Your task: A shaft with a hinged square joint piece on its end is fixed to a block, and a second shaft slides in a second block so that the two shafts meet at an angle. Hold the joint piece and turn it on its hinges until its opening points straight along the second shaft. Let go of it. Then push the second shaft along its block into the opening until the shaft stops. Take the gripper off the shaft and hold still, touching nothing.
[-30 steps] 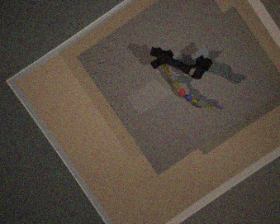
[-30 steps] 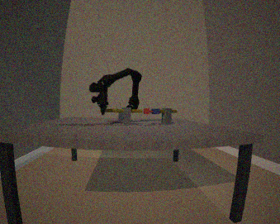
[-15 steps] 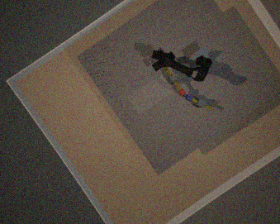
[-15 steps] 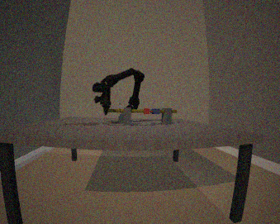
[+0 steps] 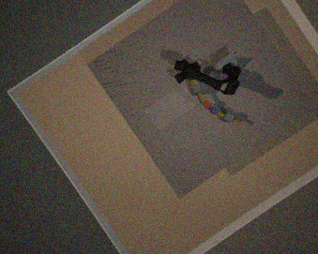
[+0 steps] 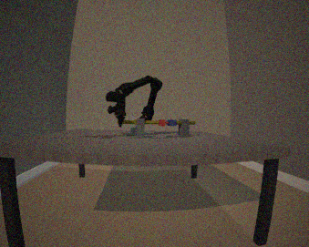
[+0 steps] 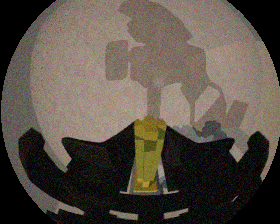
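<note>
Black hand (image 7: 149, 178) clamped on slim yellow shaft (image 7: 149, 153); grey blocks (image 6: 184, 128) on matte table (image 6: 57, 147).

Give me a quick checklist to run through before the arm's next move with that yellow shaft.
1. Gripper shut on the yellow shaft: ok, the wrist view shows the shaft between the dark fingers.
2. Gripper at the free end of the shaft, away from the blocks: ok, the exterior view shows it to the left of the near block.
3. Shaft resting in its block: ok, it passes over that block.
4. Red and blue joint piece lined up with the shaft: ok, in line in the exterior view.
5. Shaft already seated in the opening: cannot tell.
6. Far block standing on the table: ok.
</note>
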### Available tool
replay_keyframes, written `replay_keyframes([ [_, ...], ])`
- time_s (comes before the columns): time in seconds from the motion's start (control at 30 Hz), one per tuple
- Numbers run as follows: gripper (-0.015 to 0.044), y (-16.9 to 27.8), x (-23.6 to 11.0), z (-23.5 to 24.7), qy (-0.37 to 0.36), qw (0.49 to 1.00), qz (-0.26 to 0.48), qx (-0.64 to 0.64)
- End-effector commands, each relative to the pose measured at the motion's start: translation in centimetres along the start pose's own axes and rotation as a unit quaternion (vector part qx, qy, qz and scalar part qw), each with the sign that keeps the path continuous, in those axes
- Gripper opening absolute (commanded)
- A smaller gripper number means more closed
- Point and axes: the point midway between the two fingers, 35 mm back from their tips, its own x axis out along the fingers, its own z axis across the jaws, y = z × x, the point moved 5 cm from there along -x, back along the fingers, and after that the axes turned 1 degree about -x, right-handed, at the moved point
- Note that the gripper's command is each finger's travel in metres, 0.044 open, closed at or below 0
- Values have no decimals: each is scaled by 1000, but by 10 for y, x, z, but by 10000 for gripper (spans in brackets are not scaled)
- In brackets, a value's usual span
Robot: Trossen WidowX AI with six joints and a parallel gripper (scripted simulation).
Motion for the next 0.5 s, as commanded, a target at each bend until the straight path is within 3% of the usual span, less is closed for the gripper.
replay_keyframes([
  [0.0, 0, 7, 2, 0, -2, 1000, 5, 1],
  [0.43, 0, 4, 0, 0, 0, 1000, 0, 0],
  [0.47, 26, 4, 0, 0, 0, 1000, 0, 0],
])
